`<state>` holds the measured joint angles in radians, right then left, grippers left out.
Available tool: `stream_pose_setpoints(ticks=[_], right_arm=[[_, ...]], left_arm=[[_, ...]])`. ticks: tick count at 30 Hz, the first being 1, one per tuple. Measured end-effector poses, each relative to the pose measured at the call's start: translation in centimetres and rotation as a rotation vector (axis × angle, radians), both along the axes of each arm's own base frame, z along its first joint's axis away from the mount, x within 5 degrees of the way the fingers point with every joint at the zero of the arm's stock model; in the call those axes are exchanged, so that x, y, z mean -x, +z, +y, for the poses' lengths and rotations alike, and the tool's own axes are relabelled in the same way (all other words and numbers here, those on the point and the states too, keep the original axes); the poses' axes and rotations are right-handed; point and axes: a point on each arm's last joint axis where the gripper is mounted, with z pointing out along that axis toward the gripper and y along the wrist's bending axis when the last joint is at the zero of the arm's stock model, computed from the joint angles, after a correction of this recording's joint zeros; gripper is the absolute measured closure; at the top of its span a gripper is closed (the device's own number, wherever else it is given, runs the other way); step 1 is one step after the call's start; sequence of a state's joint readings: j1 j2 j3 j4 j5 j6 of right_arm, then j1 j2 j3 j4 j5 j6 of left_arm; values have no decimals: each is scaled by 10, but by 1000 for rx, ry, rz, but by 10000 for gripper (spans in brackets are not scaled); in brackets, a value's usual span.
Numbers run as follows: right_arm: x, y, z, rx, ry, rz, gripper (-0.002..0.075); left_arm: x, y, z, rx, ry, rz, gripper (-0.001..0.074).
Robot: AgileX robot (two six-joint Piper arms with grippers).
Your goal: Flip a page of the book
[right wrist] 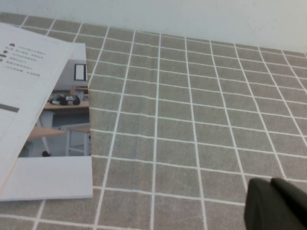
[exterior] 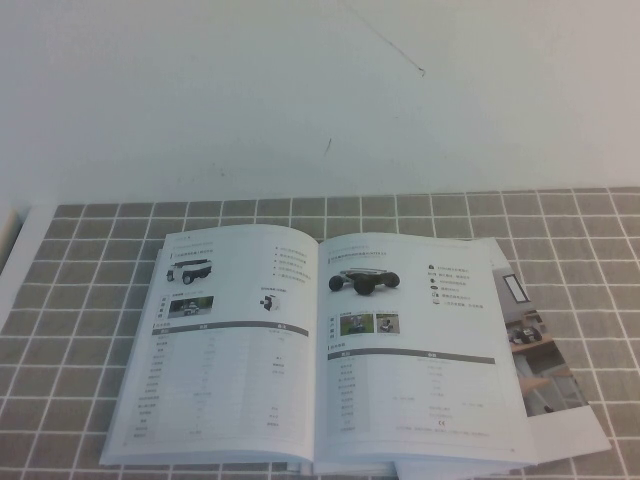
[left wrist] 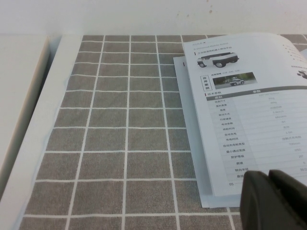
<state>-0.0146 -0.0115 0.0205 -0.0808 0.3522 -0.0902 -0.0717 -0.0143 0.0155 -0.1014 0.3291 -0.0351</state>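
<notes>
1. We see the book (exterior: 318, 345) lying open and flat on the grey checked cloth (exterior: 80, 300), near the front of the table and roughly centred in the high view.
2. The right-hand page (exterior: 420, 345) carries a photo of a dark wheeled vehicle, two small photos and a table beneath; it lies flat, touching the leaves under it.
3. The left-hand leaf (exterior: 220, 340) shows a white vehicle, small photos and a long table; the left wrist view shows the same leaf (left wrist: 249, 110).
4. Under the book's right edge a loose leaflet (exterior: 540, 350) with colour room photos sticks out at an angle; the right wrist view shows it (right wrist: 57, 124) lying flat on the cloth.
5. Our left gripper (left wrist: 276, 201) shows only as a dark tip in its wrist view, above the book's near left corner; its fingers are shut on nothing.
6. Our right gripper (right wrist: 276, 206) shows as a dark tip over bare cloth, well apart from the leaflet; it is shut on nothing too.
7. A pale wall (exterior: 320, 90) rises behind the cloth.
</notes>
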Motion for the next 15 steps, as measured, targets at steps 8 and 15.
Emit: stream_pose_setpoints(ticks=[8, 15], right_arm=[[0, 0, 1, -45, -12, 0, 728], [0, 0, 0, -61, -43, 0, 728]], left_arm=[[0, 0, 0, 0, 0, 0, 738], [0, 0, 0, 0, 0, 0, 738]])
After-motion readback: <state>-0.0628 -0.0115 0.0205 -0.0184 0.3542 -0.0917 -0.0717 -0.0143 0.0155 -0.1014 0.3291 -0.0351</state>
